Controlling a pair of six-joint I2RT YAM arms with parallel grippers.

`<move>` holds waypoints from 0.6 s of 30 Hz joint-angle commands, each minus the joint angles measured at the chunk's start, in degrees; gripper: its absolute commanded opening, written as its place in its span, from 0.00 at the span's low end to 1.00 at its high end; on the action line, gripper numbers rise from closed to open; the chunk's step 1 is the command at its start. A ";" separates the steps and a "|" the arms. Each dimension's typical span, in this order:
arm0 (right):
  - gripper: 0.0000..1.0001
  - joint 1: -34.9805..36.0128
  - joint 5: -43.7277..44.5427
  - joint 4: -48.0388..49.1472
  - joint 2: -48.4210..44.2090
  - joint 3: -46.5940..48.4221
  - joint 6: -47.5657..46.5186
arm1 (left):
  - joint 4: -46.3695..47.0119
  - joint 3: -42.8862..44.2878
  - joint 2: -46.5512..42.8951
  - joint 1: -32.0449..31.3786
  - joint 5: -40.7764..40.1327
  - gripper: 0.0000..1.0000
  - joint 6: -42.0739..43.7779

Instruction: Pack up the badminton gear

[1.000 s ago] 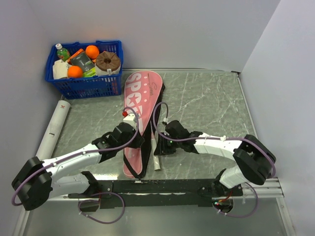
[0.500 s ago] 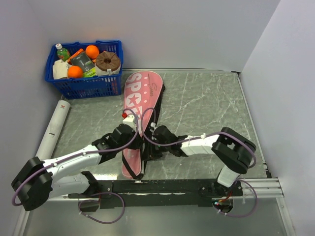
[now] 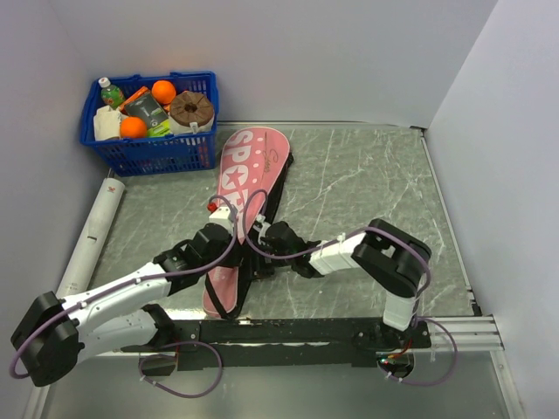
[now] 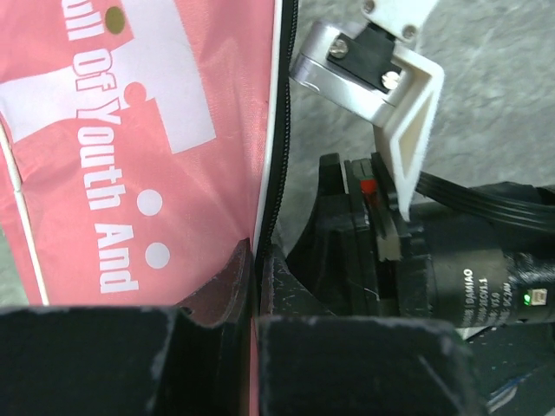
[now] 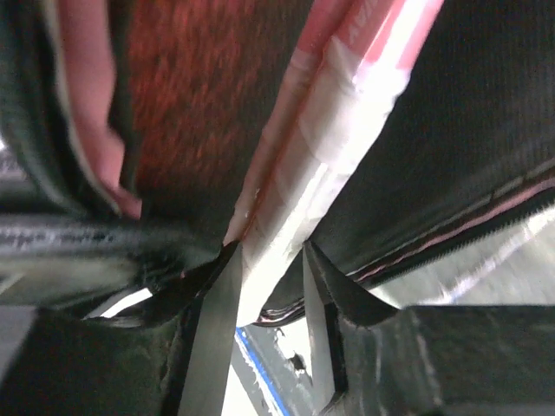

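Blue basket [image 3: 148, 150] of oranges [image 3: 163, 91] and a bottle [image 3: 109, 92], far left on the table [image 3: 367, 175]

— What's on the desk [image 3: 367, 183]?
— One pink case [image 3: 253, 153] in the middle, one white tube [image 3: 94, 231] at nine o'clock, one blue basket [image 3: 148, 153] at eleven.
— And in the basket?
— Two oranges [image 3: 163, 91], one bottle [image 3: 107, 90], one brown disc [image 3: 191, 107].
— Rackets?
— One white handle [image 5: 321, 165] shows; more can't be counted.
— Arms?
— Two: left arm [image 3: 122, 288], right arm [image 3: 345, 253].

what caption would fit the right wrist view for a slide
Right claw opens around the white racket handle at the open mouth of the pink case.
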 commanded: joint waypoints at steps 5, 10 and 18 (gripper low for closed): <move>0.51 -0.33 0.09 1.55 -1.19 1.31 -5.34 | 0.30 0.96 0.31 -0.41 -0.04 0.01 -3.04; 0.57 -2.96 8.52 -10.89 -13.64 -5.02 -9.55 | -1.02 0.96 1.37 -0.41 -1.97 0.01 -3.83; 0.67 -14.97 22.35 -31.60 -24.93 -4.68 -14.66 | 0.12 1.13 3.83 -0.41 -1.81 0.01 -2.69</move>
